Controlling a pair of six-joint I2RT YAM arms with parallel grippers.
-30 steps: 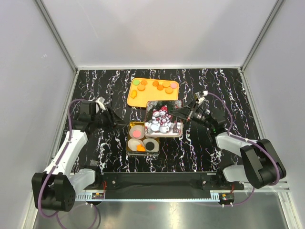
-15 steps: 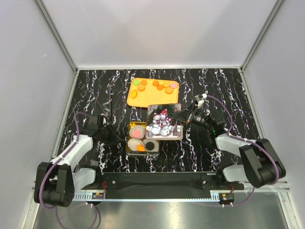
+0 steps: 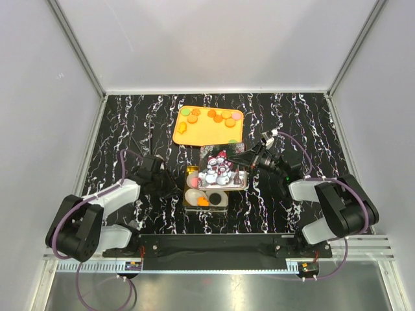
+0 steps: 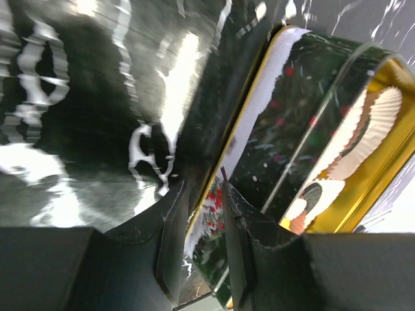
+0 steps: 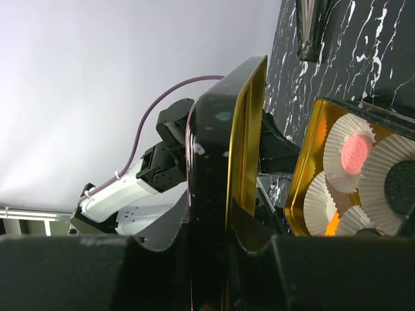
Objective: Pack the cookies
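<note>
Several cookies lie on the orange tray at the back. The gold tin holds white paper cups with a pink cookie, a black one and an orange one. My right gripper is shut on the snowman lid and holds it tilted over the tin's far half. In the right wrist view the lid stands edge-on between the fingers of the right gripper. My left gripper is at the tin's left wall. In the left wrist view, the left gripper is against the outside of the tin's wall.
The black marbled table ends at white walls on three sides. Both arms lie low on either side of the tin. The tray's near right corner is cut out behind the lid. A paper cup shows inside the tin.
My left arm swung in from the left to the tin's left wall, and the tin shifted right. The right gripper brought the lid nearer, over the tin.
</note>
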